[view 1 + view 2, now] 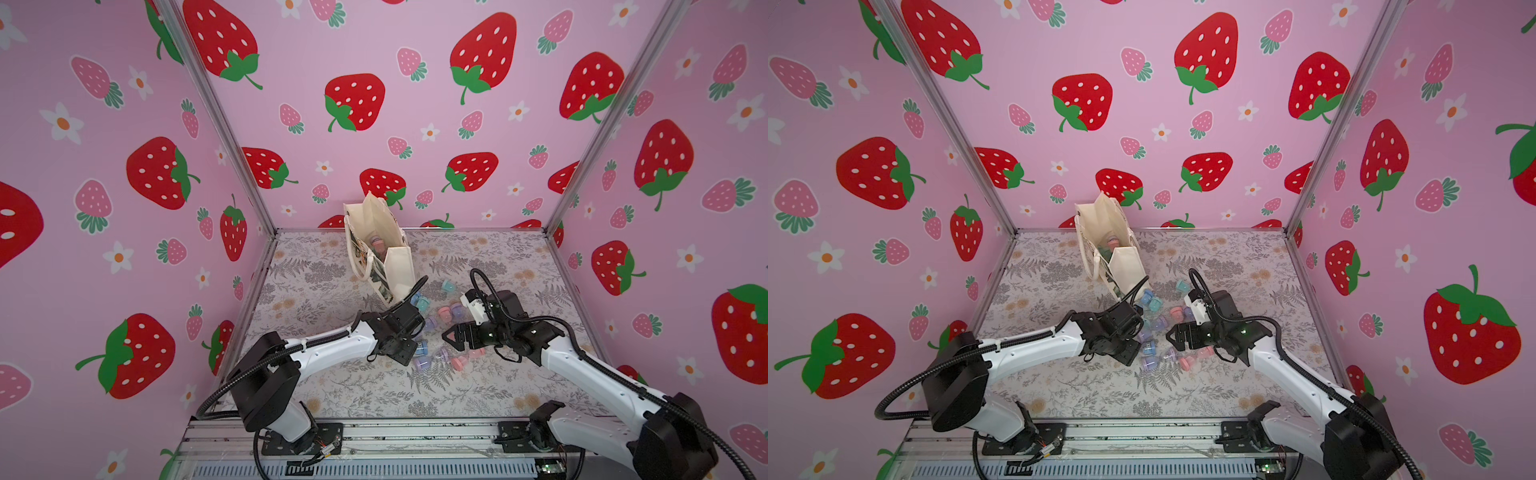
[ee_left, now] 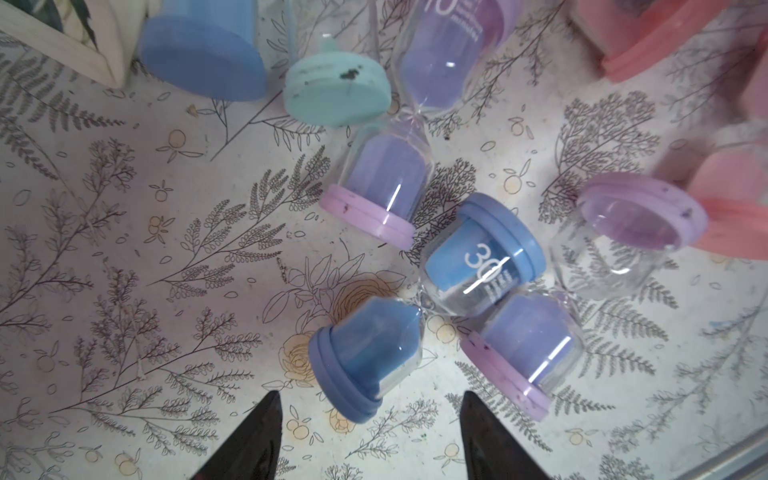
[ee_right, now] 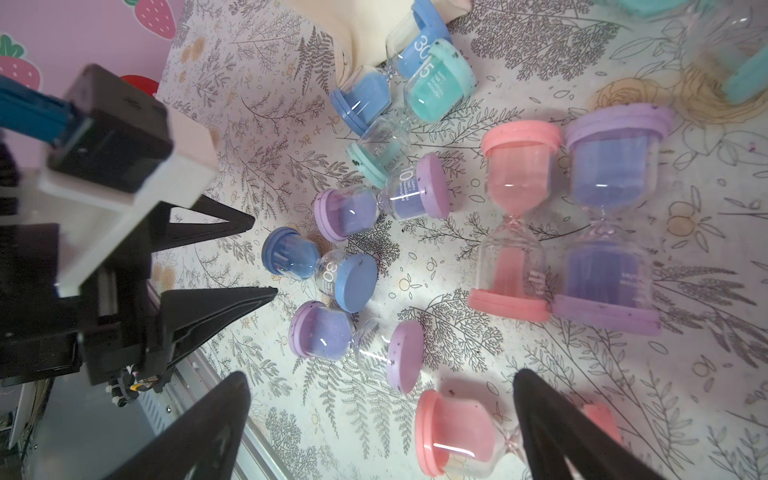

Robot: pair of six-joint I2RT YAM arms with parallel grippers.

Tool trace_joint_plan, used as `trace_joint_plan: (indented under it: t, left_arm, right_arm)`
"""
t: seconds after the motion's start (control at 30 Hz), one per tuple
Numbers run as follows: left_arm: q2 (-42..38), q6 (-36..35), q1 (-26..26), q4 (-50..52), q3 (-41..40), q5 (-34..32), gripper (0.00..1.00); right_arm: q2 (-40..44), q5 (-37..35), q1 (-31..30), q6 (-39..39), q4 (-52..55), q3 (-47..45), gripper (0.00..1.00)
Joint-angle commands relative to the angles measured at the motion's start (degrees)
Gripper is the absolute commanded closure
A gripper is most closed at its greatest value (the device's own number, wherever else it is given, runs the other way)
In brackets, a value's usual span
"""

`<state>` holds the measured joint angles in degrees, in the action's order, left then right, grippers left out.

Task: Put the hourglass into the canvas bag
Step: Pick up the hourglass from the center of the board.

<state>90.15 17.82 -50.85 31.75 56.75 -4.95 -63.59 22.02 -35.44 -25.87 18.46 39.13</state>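
Left arm (image 1: 332, 343) and right arm (image 1: 582, 370) bent inward, wrists close together.
Both reach from the table's (image 1: 374, 399) near edge toward its middle; left gripper (image 2: 370, 415) points down, jaws parted and empty; right gripper (image 3: 380, 374) is spread wide, empty.

We read a white "30" on the blue hourglass (image 3: 399, 62) lying right beside the canvas bag (image 3: 357, 37), and a "5" on the teal hourglass (image 3: 432, 87) next to it. Farther from the bag, a purple hourglass (image 3: 386, 197) bears "10" and a second blue hourglass (image 3: 322, 268) (image 2: 469, 266) bears "30", which both wrist views show. The small print under each number is too fine for us to read.
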Motion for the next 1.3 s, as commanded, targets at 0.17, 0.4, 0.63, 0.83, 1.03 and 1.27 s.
trace_joint_plan:
  t: [0.17, 0.4, 0.63, 0.83, 1.03, 1.27]
  left_arm:
    - [4.4, -2.8, 1.9, -1.9, 1.1, 0.4, 0.31]
    - [7.3, -4.6, 2.7, -2.9, 2.6, 2.3, 0.31]
    - [10.2, -5.3, 3.0, -4.3, 3.3, 3.7, 0.33]
    - [10.4, -4.6, 3.0, -5.3, 1.6, 4.9, 0.38]
    - [8.7, -3.9, 3.0, -5.6, 0.1, 5.5, 0.45]
    - [6.2, -3.7, 3.0, -6.1, -0.7, 6.4, 0.49]
  right_arm:
    - [0.1, 0.3, 0.2, -0.5, -1.2, -0.6, 0.01]
    - [-0.9, 0.2, 0.2, -0.6, -1.8, -0.2, 0.01]
    - [-1.3, -0.4, 0.2, -0.3, -1.8, -0.2, 0.01]
    - [-1.5, -0.8, 0.2, -0.2, -1.9, -0.2, 0.01]
    - [-2.5, -0.5, 0.2, -0.1, -2.3, 0.2, 0.01]
    - [-2.1, -0.6, 0.2, -0.1, -2.5, 0.2, 0.01]
